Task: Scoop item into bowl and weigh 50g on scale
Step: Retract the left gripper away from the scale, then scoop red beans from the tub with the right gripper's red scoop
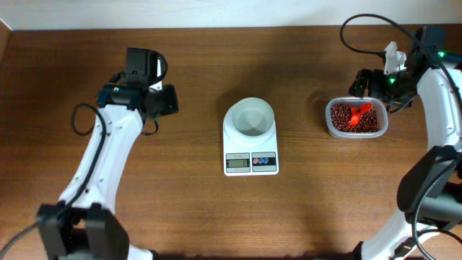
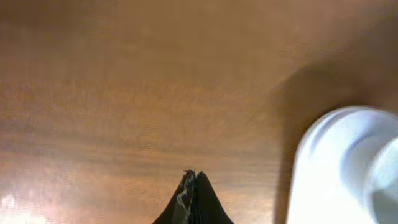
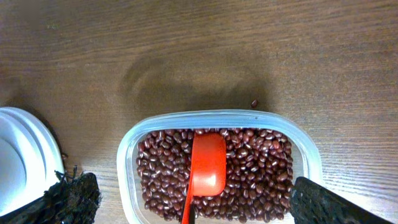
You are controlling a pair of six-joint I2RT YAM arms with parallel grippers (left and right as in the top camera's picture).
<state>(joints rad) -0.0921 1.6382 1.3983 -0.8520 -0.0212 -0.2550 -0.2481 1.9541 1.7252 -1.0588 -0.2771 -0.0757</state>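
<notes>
The white bowl [image 1: 250,117] stands empty on the white scale [image 1: 250,160] at the table's middle. The red-brown beans [image 1: 342,115] fill a clear plastic tub [image 1: 328,123] to the right, and a red scoop [image 1: 359,114] lies on them. My right gripper [image 1: 375,94] is open just above the tub's far side. In the right wrist view its fingers [image 3: 199,208] straddle the tub [image 3: 127,155], with the scoop [image 3: 208,163] resting on the beans [image 3: 261,174] between them, untouched. My left gripper [image 1: 164,101] is shut and empty, left of the scale. Its closed tips [image 2: 194,180] hover over bare wood.
One stray bean [image 3: 254,103] lies on the wood just beyond the tub. The scale's edge [image 3: 25,155] shows at the left of the right wrist view. The scale [image 2: 317,180] and bowl [image 2: 385,180] show at the right of the left wrist view.
</notes>
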